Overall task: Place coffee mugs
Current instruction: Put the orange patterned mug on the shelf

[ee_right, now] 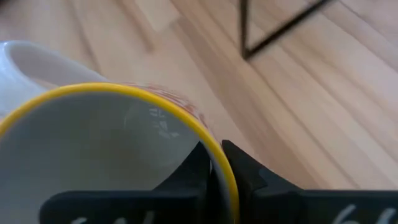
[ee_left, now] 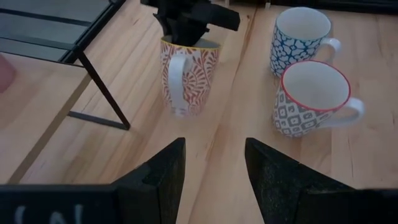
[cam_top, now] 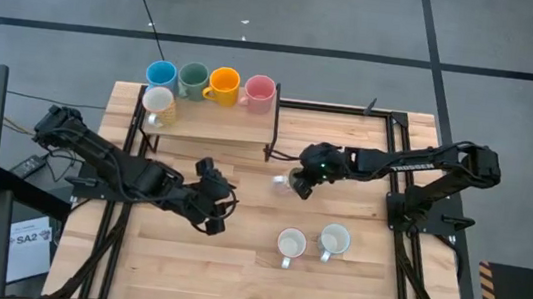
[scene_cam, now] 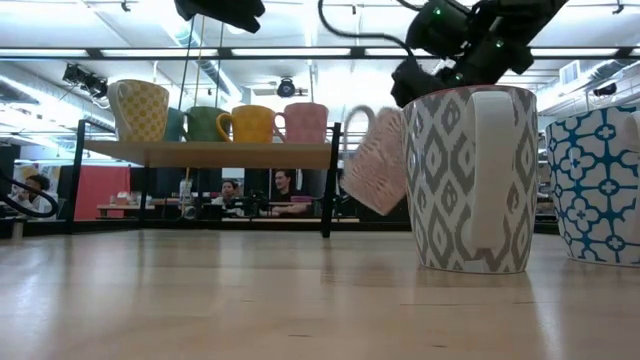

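The right arm stretches from the bench's right edge toward its middle, elbow folded, its gripper (cam_top: 300, 181) pointing down with both fingers (ee_right: 239, 168) pinched together on a thin rim. The left arm reaches in high from the left edge, its gripper (cam_top: 211, 214) over the centre-left boards, fingers (ee_left: 163, 173) spread apart with nothing between them.

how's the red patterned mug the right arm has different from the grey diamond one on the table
The red patterned mug hangs tilted above the wood, pinched at its yellow rim by the right gripper; the grey diamond mug stands upright on the table, untouched. The first carries an orange-red swirl print, the second grey diamonds and a red rim. Both are white inside, empty, with a side handle.
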